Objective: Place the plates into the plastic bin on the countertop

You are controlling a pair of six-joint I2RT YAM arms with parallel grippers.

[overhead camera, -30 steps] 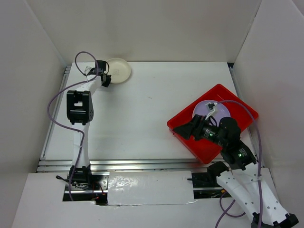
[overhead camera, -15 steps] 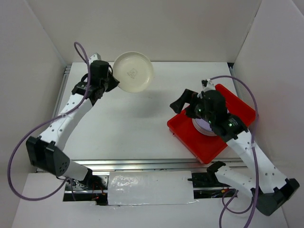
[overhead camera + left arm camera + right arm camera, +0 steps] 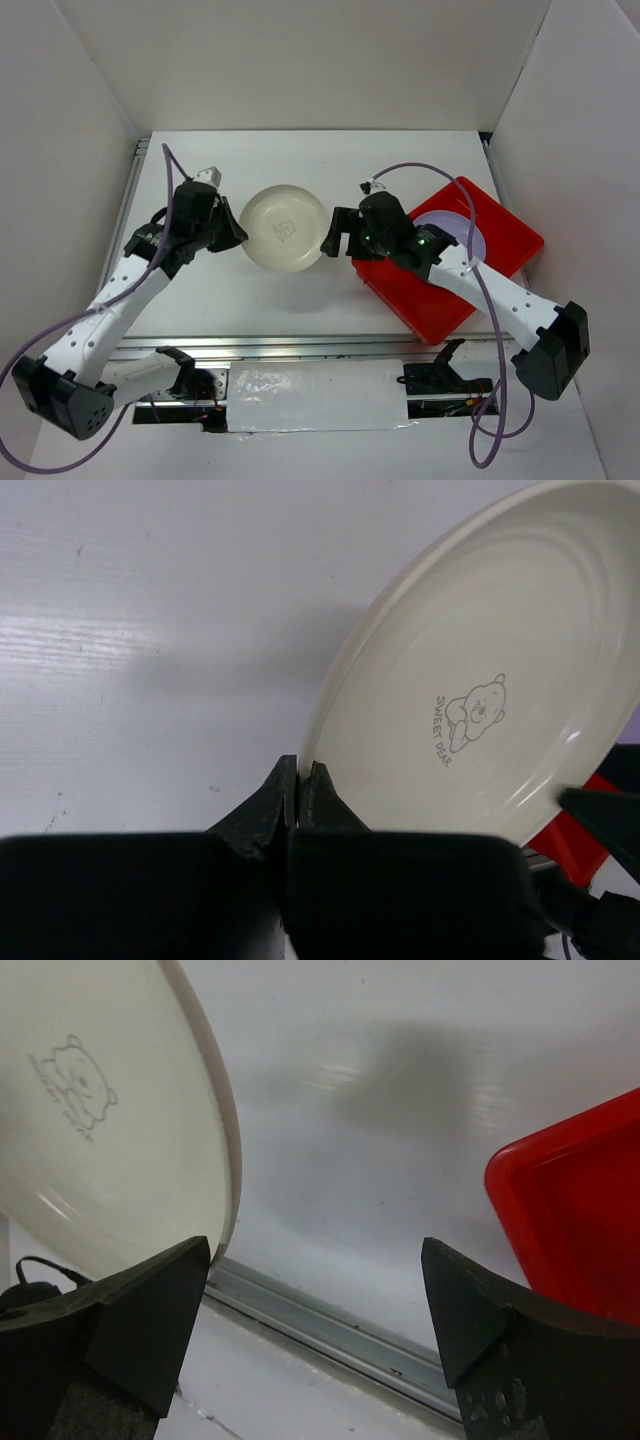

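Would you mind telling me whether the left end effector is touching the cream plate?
Touching. The left wrist view shows the left end effector closed on the rim of the cream plate, with both fingers pressed against the edge.

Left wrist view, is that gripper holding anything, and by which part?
The left gripper is shut on the round cream plate with a bear print, pinching its rim. The right gripper is open, holding nothing.

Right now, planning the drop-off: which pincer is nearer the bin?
Right. The right pincer, open, hangs just off the bin's left edge, beside the plate; the left pincer, shut on the plate's opposite rim, is farther away.
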